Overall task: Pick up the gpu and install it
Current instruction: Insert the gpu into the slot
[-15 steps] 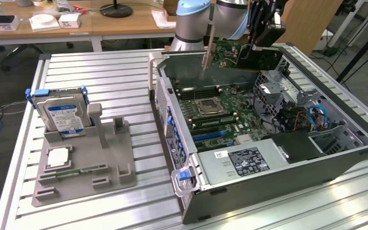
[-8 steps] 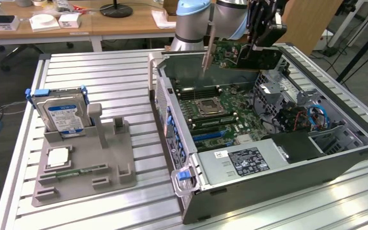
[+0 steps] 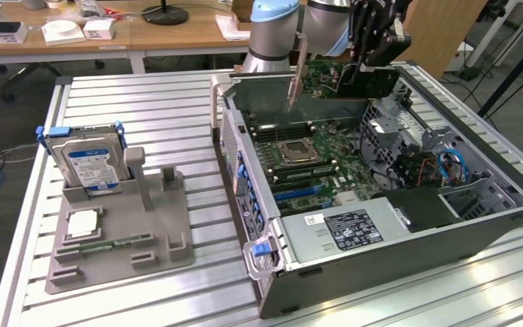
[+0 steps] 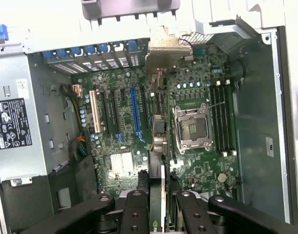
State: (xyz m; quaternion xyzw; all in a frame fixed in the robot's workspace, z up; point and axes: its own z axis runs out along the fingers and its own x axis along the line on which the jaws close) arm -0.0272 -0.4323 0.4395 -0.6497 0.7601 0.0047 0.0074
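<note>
starting at the exterior view's left, the slatted metal table [image 3: 152,95] has bare rails around a grey holder [image 3: 152,225], where a hard drive [image 3: 89,163] with a blue label stands upright. moving right, the open computer case [image 3: 407,245] lies on its side, near wall up and the top open. inside, the motherboard [image 3: 307,170] sits flat on the floor with its cpu socket [image 3: 298,151] exposed and free space above it. further right, over the far end of the case, the gripper [image 3: 369,63] pinches the gpu [image 3: 348,82] by its upper edge. the card hangs on edge at about rim height, metal bracket [image 3: 293,75] upright at its left end, well apart from the board. in the wrist view the fingers [image 4: 135,212] flank the gpu [image 4: 158,141], edge-on above the slots, between the blue slot [image 4: 135,109] and the socket. rightmost, blue cables [image 3: 448,167] crowd the drive bay.
</note>
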